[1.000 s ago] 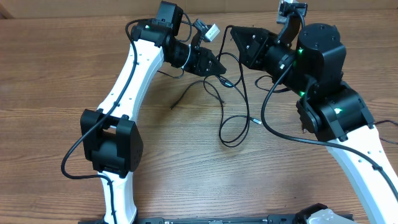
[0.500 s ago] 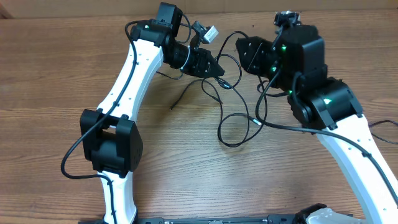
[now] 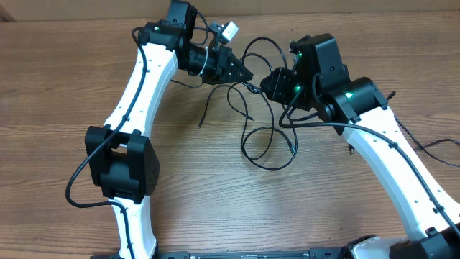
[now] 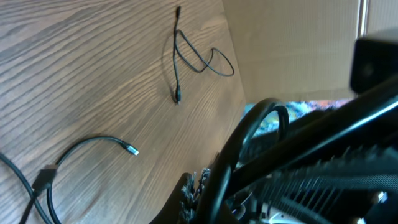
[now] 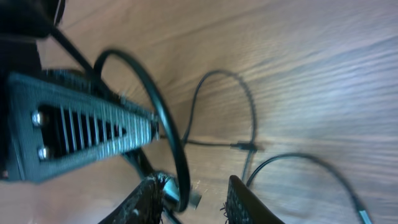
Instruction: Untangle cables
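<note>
At mid-table, my left gripper [image 3: 244,74] is clamped tight on the cables [image 5: 252,121], anchoring the tangle; my right gripper [image 5: 196,198] stands part-open astride one of them, gripping nothing yet, likely to draw it free.

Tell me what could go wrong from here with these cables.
One: the left jaws are shut on a cable and the right jaws stand open around a strand close by; pulling apart may tighten the crossed loops on the table rather than free them. Two: both jaws sit almost tip to tip, so they could collide.
</note>
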You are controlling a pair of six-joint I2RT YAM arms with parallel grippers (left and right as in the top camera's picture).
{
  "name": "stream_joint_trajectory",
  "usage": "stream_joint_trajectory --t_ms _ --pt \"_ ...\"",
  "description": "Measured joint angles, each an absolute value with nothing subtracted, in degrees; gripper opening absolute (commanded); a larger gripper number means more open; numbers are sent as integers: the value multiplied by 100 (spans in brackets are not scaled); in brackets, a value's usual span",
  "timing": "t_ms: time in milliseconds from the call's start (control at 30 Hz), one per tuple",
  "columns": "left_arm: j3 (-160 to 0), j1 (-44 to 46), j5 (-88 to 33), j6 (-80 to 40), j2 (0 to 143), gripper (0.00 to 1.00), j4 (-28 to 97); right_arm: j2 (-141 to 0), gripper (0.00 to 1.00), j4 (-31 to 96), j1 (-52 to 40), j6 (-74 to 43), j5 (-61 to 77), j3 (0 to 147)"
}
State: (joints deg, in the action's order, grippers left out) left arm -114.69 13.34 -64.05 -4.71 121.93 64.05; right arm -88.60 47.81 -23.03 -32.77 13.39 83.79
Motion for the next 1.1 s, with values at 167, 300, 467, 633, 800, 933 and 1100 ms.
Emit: stream_joint_trajectory --t_ms 167,300,467,633,800,933,1100 --pt "-11469 1308 -6208 -895 12193 4 6370 -8895 32 5024 -2300 -3277 1726 8379" --pt "-11469 1308 -6060 -1227 12193 4 6316 -8903 31 5238 -2300 -3277 1835 8379" --pt "-11469 1308 -6169 -1533 12193 4 6110 -8912 35 5321 -2303 -3284 1883 8379" --pt "-11469 1308 -6311 -1481 12193 4 6167 -8919 36 4871 -2300 -3282 1883 8379" --pt "-11467 1313 -6624 -873 12193 4 6427 -8925 38 4497 -2303 -3450 1852 8379" --pt "-11467 1313 -6928 -213 12193 4 6519 -8927 20 4425 -2303 -3592 1726 8379" --pt "-11469 1313 -7142 355 12193 25 6534 -8938 4 4418 -2303 -3730 1363 8379"
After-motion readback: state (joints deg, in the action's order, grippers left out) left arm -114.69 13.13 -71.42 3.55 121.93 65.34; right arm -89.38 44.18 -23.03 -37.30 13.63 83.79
